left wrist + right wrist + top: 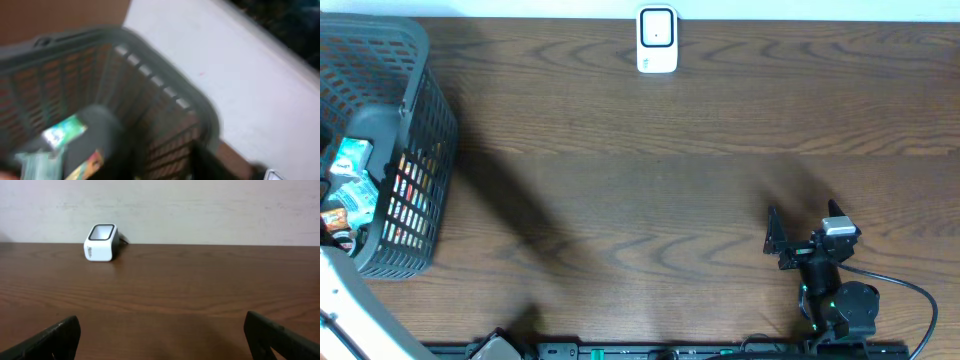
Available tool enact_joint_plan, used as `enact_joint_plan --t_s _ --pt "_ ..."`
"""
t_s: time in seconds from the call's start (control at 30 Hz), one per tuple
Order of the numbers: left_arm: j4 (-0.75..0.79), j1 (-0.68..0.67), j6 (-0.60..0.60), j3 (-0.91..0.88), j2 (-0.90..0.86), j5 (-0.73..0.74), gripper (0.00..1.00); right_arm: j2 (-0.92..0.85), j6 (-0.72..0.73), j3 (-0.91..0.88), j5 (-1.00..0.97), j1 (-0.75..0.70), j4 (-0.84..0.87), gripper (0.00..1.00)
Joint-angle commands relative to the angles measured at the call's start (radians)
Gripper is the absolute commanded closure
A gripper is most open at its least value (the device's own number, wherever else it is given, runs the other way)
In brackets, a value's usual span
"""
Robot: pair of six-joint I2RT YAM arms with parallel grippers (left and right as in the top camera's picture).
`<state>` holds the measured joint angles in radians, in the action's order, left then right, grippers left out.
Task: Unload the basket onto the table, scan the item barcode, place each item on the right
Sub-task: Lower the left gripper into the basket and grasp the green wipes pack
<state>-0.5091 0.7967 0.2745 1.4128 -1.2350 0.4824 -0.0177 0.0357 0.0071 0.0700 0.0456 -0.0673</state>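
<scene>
Barcode scanner (657, 40), small white block w/ dark window, stands upright at the far edge of the counter (650, 180), nothing around it. Everything below is placed rel. to the scanner.

Basket (415, 150), grey mesh, sits far left of the scanner and nearer the robot, on the counter's left edge. The items to scan are inside it: a teal-white packet (350, 160) on top of the pile, an orange packet (87, 165) beside it, and more underneath, too jumbled to sort.

Left arm (350, 300) comes up from the near-left corner toward the basket. Its wrist view looks down over the rim onto the packets but is motion-blurred. Left claw is partly open.

Right claw (161, 325) is spread wide and empty, low over the counter, right of the scanner and well toward the robot, facing the far edge, with the scanner off to its left.

Key relation: the items lie far left of the scanner, so the left arm is much nearer and the pick is its job, prob. The carry then runs rightward and away from the robot to the scanner window. Packet long axis and barcode side can't be told.
</scene>
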Motion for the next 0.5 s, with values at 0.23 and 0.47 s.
enact_joint_plan --t_s 0.23,0.47 --pt "-0.230 0.001 0.019 -0.001 -0.306 -0.371 0.02 0.003 -0.015 -0.002 -0.008 0.008 -0.004 0.01" --pt "-0.276 0.001 0.083 -0.001 -0.513 -0.407 0.02 0.003 -0.015 -0.002 -0.008 0.008 -0.004 0.01"
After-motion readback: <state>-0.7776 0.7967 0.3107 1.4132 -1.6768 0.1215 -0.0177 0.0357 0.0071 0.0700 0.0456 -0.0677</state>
